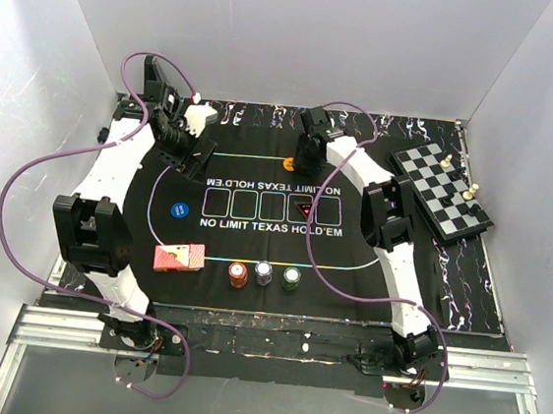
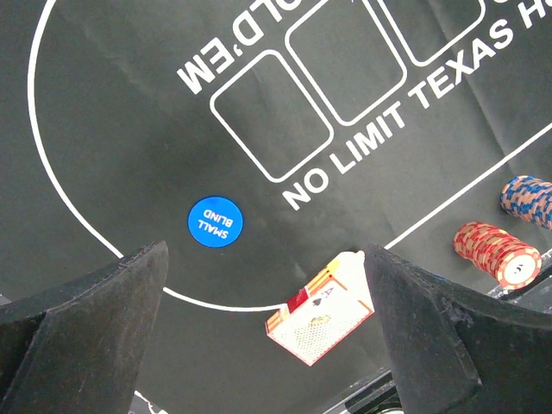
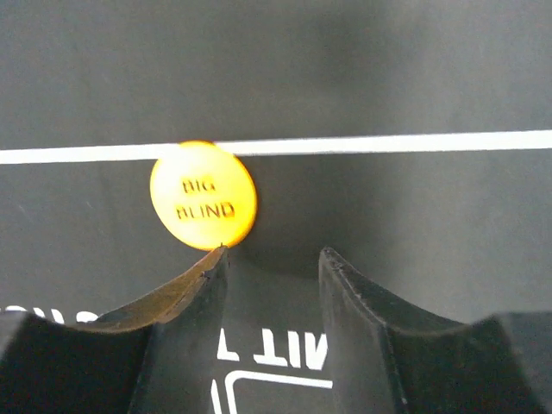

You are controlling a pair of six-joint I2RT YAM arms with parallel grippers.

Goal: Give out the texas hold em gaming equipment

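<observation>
Right wrist view: my right gripper (image 3: pixel 272 267) stands about half open with nothing between its fingers, only the black mat (image 3: pixel 414 69) and some of its white lettering. The yellow button (image 3: pixel 203 195) lies flat on the mat. Its lower edge meets the tip of my right gripper's left-hand finger in this view, and it is outside the gap. It is a round, bright orange-yellow disc with BIG BLIND on it in dark letters, and its top edge overlaps the white line (image 3: pixel 388 142) that runs across the mat. From above, it sits at the far rim of the printed oval.

My left gripper (image 2: pixel 266 250) is spread wide and holds nothing. It hangs over a blue disc (image 2: pixel 215 222) marked SMALL BLIND. A red-backed pack of cards (image 2: pixel 319 315) and a stack of red chips (image 2: pixel 496 253) lie near it.
</observation>
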